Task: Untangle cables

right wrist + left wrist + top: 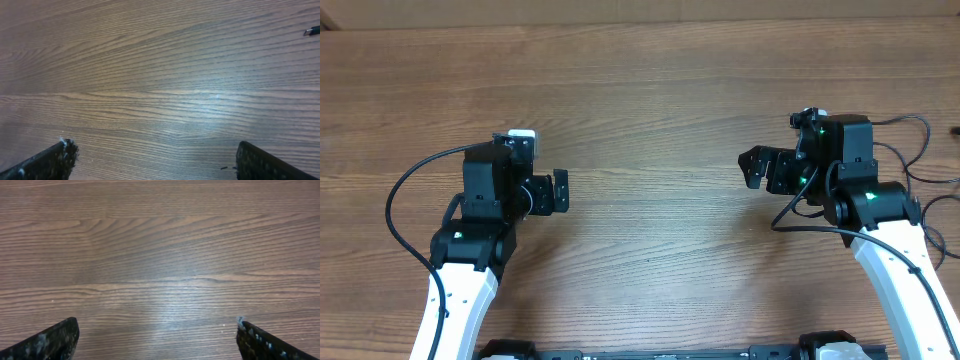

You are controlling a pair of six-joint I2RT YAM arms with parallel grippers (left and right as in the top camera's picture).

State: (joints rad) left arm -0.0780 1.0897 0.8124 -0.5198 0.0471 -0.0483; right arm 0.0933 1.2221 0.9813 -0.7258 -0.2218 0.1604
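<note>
Thin black cords show in the overhead view. A small dark plug tip [312, 31] lies at the far right edge of the right wrist view, and a dark speck [956, 130] sits at the right edge of the overhead view. My left gripper [558, 192] is open and empty over bare wood, with its fingertips at the lower corners of its wrist view [157, 340]. My right gripper [752, 167] is open and empty, pointing left, and also shows over bare wood [155, 160].
The brown wooden table [650, 110] fills all views. Thin black cords [926, 150] loop beside the right arm at the table's right edge; I cannot tell whether they belong to the arm. A thicker black wire [400, 190] arcs left of the left arm.
</note>
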